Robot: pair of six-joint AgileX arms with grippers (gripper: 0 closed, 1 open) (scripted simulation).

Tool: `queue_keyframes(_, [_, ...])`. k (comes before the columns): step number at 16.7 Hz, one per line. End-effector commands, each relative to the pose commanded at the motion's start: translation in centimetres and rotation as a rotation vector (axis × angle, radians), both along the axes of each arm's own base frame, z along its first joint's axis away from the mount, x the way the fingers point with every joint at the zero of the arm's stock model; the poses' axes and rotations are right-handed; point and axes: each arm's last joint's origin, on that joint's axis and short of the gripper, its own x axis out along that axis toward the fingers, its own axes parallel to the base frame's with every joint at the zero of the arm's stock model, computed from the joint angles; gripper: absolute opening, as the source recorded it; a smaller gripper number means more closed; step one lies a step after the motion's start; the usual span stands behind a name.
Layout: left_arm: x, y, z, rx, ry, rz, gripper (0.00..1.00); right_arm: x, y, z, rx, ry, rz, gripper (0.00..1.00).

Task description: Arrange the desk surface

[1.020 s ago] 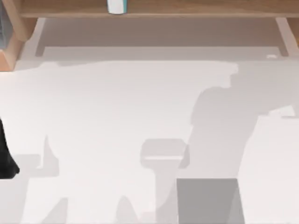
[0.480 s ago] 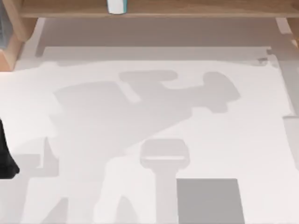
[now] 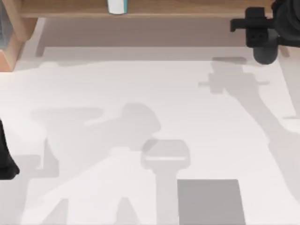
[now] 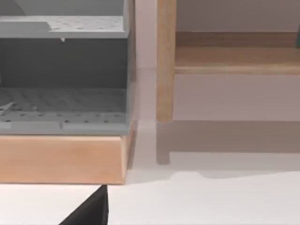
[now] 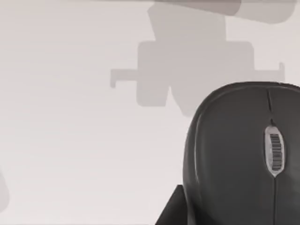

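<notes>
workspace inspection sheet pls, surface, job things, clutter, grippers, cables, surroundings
Surface: desk surface, plain white, crossed by arm shadows.
Job's things: dark computer mouse with a scroll wheel, close under the right wrist camera; small grey pad lying flat at the near edge of the top view.
Clutter: white and teal object on the light-wood shelf board.
Grippers: right gripper at the far right, by the shelf; left arm parked at the left edge.
Cables: nothing seen.
Surroundings: grey perforated tray unit on a wooden base, beside a wooden shelf post.
</notes>
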Motion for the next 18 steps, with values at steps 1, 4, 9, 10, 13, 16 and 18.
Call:
queue_keyframes(1, [0.0, 0.0, 0.0, 0.0, 0.0, 0.0, 1.0, -1.1, 1.6, -1.2, 0.021, 0.026, 0.007, 0.0])
queue_keyframes(4, [0.0, 0.0, 0.0, 0.0, 0.0, 0.0, 1.0, -4.6, 5.6, -5.2, 0.055, 0.13, 0.029, 0.0])
queue_keyframes(9, [0.0, 0.0, 0.0, 0.0, 0.0, 0.0, 1.0, -10.6, 9.1, -11.7, 0.028, 0.327, 0.038, 0.0])
queue_keyframes(10, [0.0, 0.0, 0.0, 0.0, 0.0, 0.0, 1.0, -11.7, 9.3, -12.7, 0.014, 0.361, 0.034, 0.0])
queue_keyframes(13, [0.0, 0.0, 0.0, 0.0, 0.0, 0.0, 1.0, -13.8, 9.4, -15.0, -0.025, 0.437, 0.012, 0.0])
queue_keyframes(16, [0.0, 0.0, 0.0, 0.0, 0.0, 0.0, 1.0, -14.5, 9.2, -15.8, -0.041, 0.462, -0.001, 0.0])
queue_keyframes(18, [0.0, 0.0, 0.0, 0.0, 0.0, 0.0, 1.0, -14.5, 9.2, -15.8, -0.041, 0.462, -0.001, 0.0])
